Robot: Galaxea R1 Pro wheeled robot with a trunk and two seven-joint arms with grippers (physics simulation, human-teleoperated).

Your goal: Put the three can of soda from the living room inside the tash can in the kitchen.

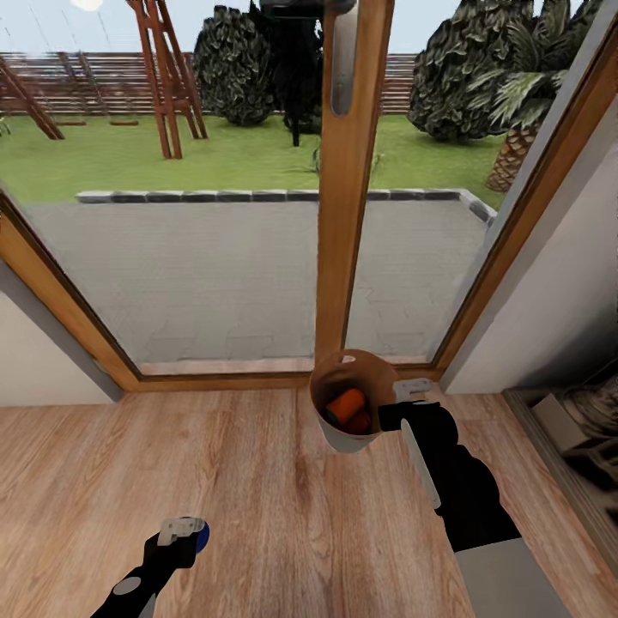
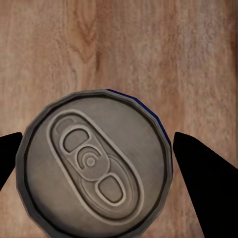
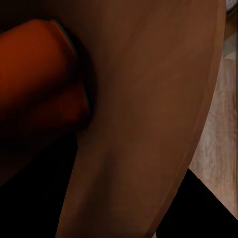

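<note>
Transport is the step judged to be in hand. The bin (image 1: pixel 350 433) is seen just right of centre in the head view, held off the plank floor (image 1: pixel 257 481) in front of the glass doors (image 1: pixel 223 257). It is gripped at its rim by the right gripper (image 1: pixel 410 391); its jaws appear clamped over the wall, though the contact itself is partly hidden. Two orange cans (image 1: pixel 348 408) lie inside the bin, and one (image 3: pixel 39 74) is seen close up in the right wrist view against the brown inner wall (image 3: pixel 148 124).

At the lower left of the head view, the blue can (image 1: pixel 199 536) is held by the left gripper (image 1: pixel 184 530). In the left wrist view, its grey top (image 2: pixel 94 166) is flanked by the dark jaws, pinched on both sides.

All three cans are thus collected. The next move is judged to call for the blue can to be dropped into the bin and the bin carried to the kitchen, kept upright.
</note>
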